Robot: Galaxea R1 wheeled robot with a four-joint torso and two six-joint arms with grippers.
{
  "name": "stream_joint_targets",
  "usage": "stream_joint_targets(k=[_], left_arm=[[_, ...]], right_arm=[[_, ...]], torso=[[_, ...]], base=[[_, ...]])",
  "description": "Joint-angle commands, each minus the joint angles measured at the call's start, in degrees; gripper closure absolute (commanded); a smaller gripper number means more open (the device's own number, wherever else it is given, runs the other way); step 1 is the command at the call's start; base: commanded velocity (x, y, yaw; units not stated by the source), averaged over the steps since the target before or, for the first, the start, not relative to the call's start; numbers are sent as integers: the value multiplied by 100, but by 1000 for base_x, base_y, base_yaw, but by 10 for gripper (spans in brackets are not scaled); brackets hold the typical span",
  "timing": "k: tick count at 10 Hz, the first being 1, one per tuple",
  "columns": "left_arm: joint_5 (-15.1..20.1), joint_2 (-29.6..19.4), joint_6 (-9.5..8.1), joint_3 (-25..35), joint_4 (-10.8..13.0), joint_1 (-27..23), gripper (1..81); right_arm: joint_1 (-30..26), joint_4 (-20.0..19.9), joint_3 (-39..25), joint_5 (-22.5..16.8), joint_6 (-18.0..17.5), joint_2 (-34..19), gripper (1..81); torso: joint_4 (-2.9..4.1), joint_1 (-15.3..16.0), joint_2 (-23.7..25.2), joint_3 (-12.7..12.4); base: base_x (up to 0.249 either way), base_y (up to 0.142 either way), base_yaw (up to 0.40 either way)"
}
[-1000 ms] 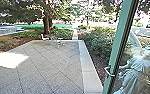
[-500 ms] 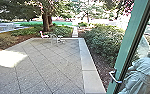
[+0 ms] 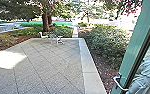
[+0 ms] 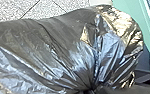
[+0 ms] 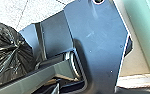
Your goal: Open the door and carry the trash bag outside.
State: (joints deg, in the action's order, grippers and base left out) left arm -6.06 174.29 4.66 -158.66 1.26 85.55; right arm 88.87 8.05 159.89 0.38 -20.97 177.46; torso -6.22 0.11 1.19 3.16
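A green-framed glass door (image 3: 137,45) stands at the right of the head view, its metal handle (image 3: 119,83) low on the frame, with open air to the left of it. The black trash bag (image 4: 53,47) bulges across the left wrist view, its folds drawn together to a tight neck where my left gripper (image 4: 91,90) is shut on it. In the right wrist view the gathered trash bag (image 5: 9,53) appears beside the robot's dark plate, and the green door frame (image 5: 141,32) runs past on the plate's other side.
A paved patio (image 3: 51,67) stretches ahead, bordered by a pale curb (image 3: 89,67) and bushes (image 3: 106,42). Chairs (image 3: 54,38) stand at its far end near a tree trunk (image 3: 45,22). Behind the door glass is a pale statue (image 3: 148,77).
The head camera has moved forward, and the door frame, handle and statue now show farther right and lower. The patio's far edge and chairs look slightly shifted.
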Motion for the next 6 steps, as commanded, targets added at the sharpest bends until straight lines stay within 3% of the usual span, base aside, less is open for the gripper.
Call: stream_joint_targets(k=[1,6], left_arm=[[298,1,35,2,-3,-192,811],[298,10,35,2,6,-192,811]], right_arm=[[-172,-5,-12,-363,5,20,10],[-163,4,-12,-363,14,29,10]], torso=[[0,-2,2,0],[0,-11,7,-2]], base=[[133,0,0],[134,0,0]])
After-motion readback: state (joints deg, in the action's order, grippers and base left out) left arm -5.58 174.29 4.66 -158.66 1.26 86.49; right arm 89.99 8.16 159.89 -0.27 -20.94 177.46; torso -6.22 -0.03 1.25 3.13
